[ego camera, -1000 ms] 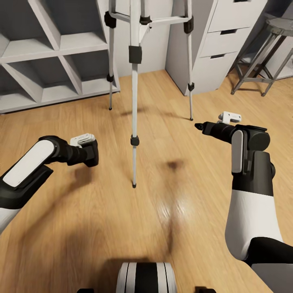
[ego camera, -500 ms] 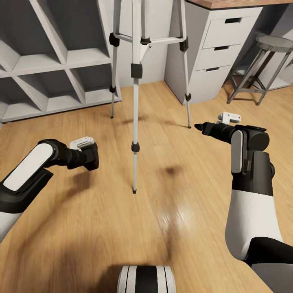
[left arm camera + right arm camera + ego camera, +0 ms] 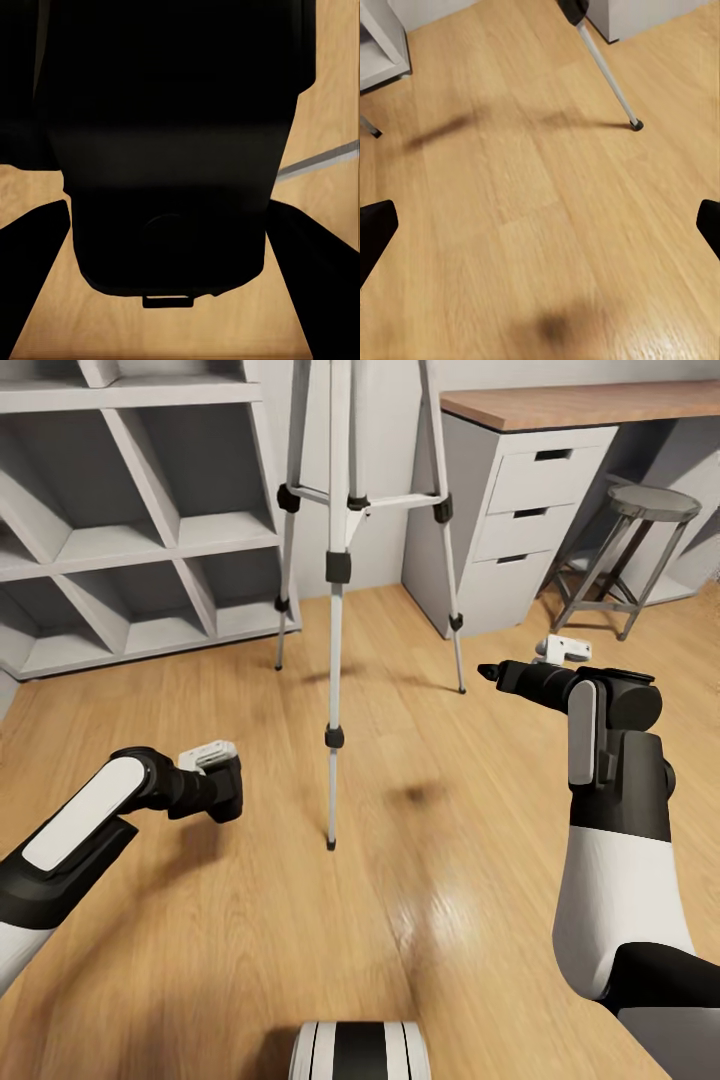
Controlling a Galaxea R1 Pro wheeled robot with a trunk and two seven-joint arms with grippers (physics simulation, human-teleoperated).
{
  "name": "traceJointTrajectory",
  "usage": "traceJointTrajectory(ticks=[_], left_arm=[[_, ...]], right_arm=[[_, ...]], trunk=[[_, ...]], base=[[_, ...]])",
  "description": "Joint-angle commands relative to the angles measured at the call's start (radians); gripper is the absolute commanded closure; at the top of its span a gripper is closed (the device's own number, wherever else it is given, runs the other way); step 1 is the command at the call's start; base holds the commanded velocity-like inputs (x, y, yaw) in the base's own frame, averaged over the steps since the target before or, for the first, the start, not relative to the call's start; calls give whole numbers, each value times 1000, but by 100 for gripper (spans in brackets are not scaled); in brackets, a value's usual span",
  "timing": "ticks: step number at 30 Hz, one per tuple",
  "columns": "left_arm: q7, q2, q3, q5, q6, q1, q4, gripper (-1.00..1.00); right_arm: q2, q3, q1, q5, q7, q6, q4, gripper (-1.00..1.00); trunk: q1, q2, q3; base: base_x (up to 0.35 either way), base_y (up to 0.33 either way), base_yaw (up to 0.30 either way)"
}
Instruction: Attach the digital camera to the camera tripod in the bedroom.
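The camera tripod (image 3: 336, 610) stands on the wood floor in front of me; its three thin silver legs and black collars show, and its head is cut off by the picture's top edge. My left gripper (image 3: 232, 785) hangs low to the left of the near leg, shut on the digital camera (image 3: 222, 800). In the left wrist view the black camera body (image 3: 169, 150) sits between the two fingers of the left gripper (image 3: 169, 247). My right gripper (image 3: 488, 672) points toward the tripod's right leg (image 3: 604, 71). In the right wrist view the right gripper (image 3: 540, 225) is open with only floor between its fingers.
White cube shelving (image 3: 150, 540) lines the wall at the left. A grey drawer unit (image 3: 510, 530) under a wooden desktop (image 3: 590, 405) stands behind the tripod on the right. A grey metal-legged stool (image 3: 625, 550) is beside it.
The whole view has shifted, so the desktop and more of the shelving now show. My left gripper with the camera sits lower in the picture. The right arm looks unchanged.
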Motion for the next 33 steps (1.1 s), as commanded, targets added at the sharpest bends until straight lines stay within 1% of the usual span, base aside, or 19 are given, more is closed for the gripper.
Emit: traceJointTrajectory(ticks=[1,5,13,33], left_arm=[[7,0,0,4,9,4,-1,100],[8,1,3,3,9,18,-1,100],[9,5,7,3,10,28,-1,100],[7,-1,6,3,10,31,-1,100]], right_arm=[[1,-3,-1,-4,1,4,-1,-100],[1,-3,-1,-4,1,4,-1,-100],[1,-2,-1,-3,1,4,-1,-100],[1,-3,0,-3,1,4,-1,-100]], trunk=[[-1,0,3],[-2,1,19],[-6,3,50],[-15,7,127]], base=[[0,0,0],[0,0,0],[0,0,0],[0,0,0]])
